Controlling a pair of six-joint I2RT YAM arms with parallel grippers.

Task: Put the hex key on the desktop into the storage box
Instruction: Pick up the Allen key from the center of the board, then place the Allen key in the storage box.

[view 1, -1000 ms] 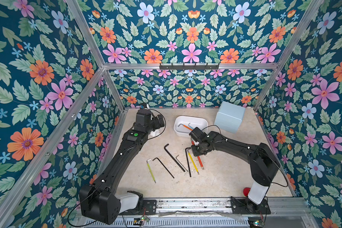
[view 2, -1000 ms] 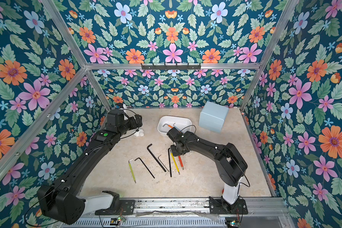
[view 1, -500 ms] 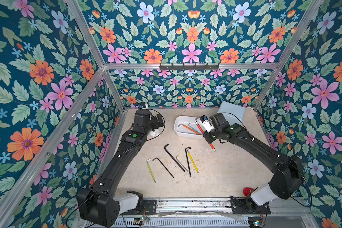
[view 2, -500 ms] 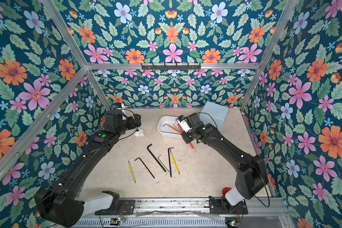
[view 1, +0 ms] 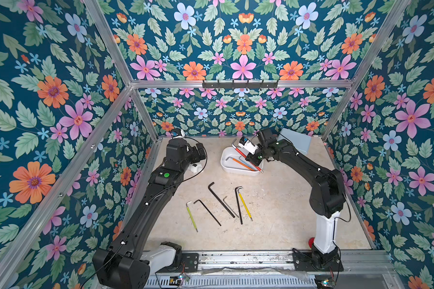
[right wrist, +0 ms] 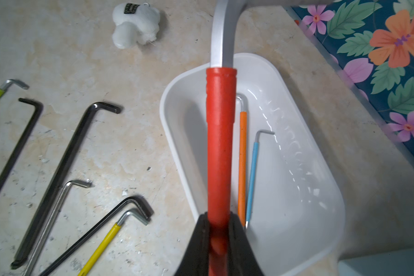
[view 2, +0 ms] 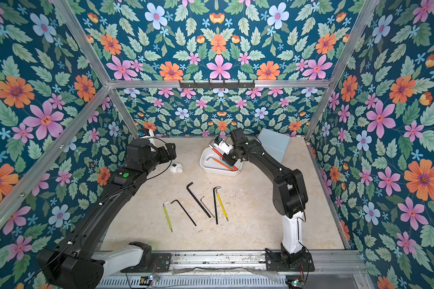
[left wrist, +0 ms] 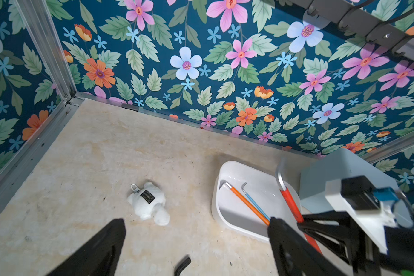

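Floral wallpaper, teal with pink and orange blooms, encloses the desktop (view 1: 273, 220), beige mottled stone.

Item: red-sleeved hex key (right wrist: 221, 143), clamped in my right gripper (right wrist: 219, 229), jaws narrow on its sleeve. It hangs over the storage box (view 1: 227, 168), long axis along the box's length, tilted, bare silver bent end (left wrist: 279, 172) raised past the box's far rim, other tip beyond the near rim.

Item: storage box contents: orange hex key (right wrist: 242, 162) and blue hex key (right wrist: 252, 176), side by side, parallel to mine.

Item: six hex keys loose on the desktop, well in front of the box.

Item: white plush toy (left wrist: 150, 203), beside the box; dark label, writing unreadable.

My left gripper (left wrist: 196, 241): jaws wide, empty.
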